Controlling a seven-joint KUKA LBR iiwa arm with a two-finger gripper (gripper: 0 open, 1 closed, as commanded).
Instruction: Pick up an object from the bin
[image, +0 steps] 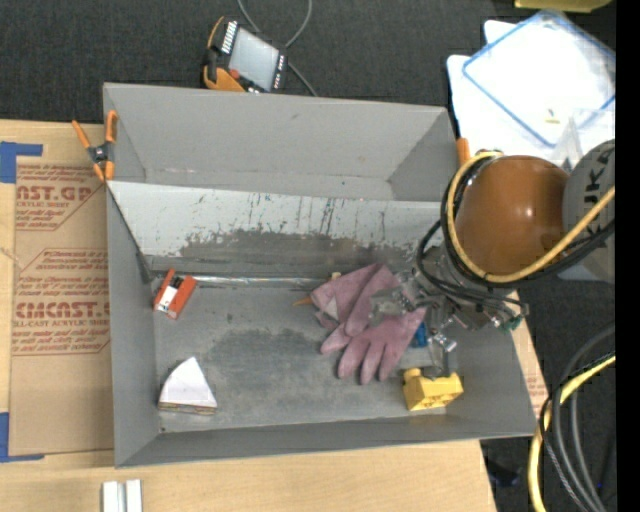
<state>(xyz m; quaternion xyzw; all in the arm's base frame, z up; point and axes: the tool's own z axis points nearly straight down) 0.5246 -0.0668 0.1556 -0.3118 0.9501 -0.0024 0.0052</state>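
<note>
Glove (365, 322), purple, right edge under arm (510, 215)

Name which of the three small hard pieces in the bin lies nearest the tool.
The yellow block, at the view's lower right, just below the tool. The orange box and the white wedge both lie at the far left.

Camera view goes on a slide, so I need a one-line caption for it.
Tool at the right end of a mauve rubber glove in the grey bin, a yellow block close by.
</note>
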